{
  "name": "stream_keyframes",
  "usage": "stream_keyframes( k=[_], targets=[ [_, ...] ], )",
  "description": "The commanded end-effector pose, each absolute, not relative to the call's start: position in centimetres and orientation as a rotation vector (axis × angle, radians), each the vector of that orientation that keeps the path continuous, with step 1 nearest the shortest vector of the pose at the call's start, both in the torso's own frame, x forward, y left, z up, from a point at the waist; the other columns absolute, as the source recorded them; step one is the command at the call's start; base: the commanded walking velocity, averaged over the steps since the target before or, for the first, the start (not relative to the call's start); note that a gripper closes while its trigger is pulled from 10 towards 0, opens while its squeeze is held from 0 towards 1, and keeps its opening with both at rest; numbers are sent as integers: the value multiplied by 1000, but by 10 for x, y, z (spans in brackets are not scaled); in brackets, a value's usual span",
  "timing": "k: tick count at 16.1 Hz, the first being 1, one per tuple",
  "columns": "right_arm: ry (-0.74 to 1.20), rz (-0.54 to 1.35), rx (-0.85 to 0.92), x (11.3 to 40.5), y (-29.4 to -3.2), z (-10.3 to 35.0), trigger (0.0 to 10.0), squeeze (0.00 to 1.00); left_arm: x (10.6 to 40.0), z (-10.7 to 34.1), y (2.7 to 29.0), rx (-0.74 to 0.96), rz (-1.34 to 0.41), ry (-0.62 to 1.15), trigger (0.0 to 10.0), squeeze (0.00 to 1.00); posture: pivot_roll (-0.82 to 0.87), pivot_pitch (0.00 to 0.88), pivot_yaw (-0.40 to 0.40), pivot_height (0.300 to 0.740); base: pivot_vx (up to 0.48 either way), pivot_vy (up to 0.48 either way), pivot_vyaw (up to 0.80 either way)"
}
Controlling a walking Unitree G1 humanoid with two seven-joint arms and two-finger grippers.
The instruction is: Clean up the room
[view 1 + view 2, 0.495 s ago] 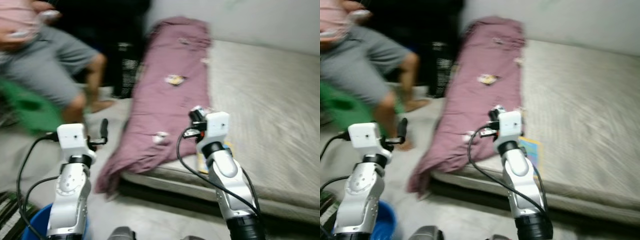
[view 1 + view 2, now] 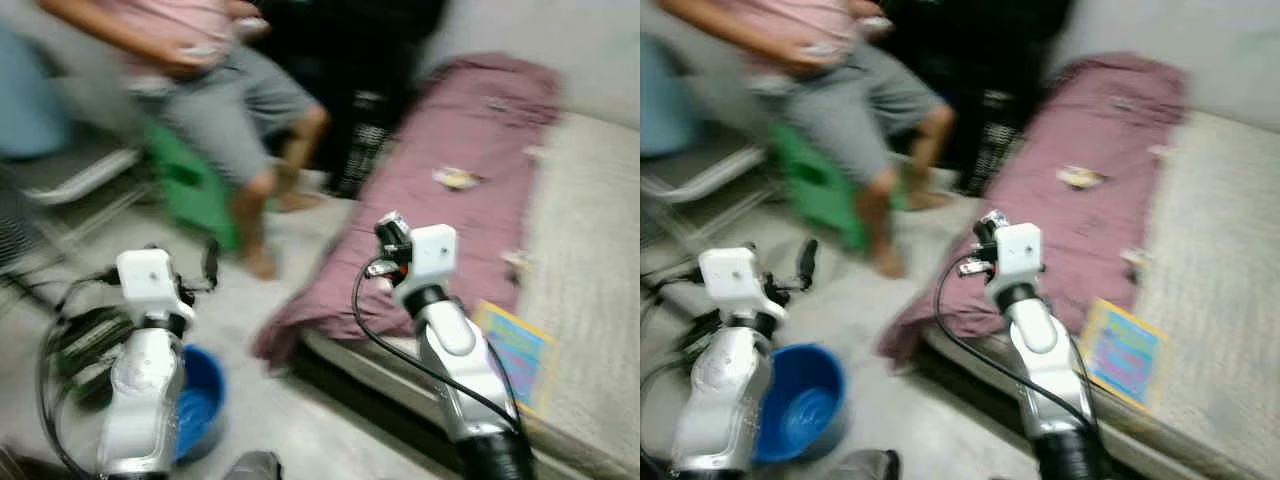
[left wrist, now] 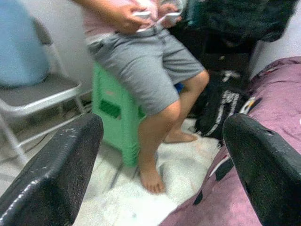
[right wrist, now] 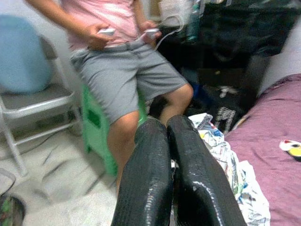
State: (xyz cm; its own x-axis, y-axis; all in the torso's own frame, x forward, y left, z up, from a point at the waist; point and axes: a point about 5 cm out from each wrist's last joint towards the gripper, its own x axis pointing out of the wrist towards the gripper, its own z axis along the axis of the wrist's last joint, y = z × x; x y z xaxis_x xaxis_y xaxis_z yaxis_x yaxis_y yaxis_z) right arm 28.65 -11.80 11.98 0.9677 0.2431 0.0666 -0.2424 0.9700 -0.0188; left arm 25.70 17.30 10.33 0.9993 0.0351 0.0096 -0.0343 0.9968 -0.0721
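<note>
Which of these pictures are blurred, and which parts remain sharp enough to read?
Both eye views are smeared by motion: the seated person and the purple blanket are soft. In the left wrist view the open black fingers are crisp and the background is mildly soft. In the right wrist view the shut fingers are sharp, with glossy highlights.

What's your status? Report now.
Left gripper jaws open, empty. Right gripper jaws shut on a crumpled white wrapper. Purple blanket on mattress, blue bucket on floor. Person seated ahead on green stool.
</note>
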Motion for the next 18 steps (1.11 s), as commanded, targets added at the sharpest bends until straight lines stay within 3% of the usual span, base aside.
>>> stream_keyframes(
  k=[1,18],
  targets=[
    [-71,232,-9,286,-121,121,10000,0,256,105,173,-67,28,-18,10000,0,50,31,-9,740,0,0,800],
    [-62,239,-13,289,-121,121,10000,0,255,103,172,-80,29,-5,10000,0,47,32,-17,740,0,0,800]
  ],
)
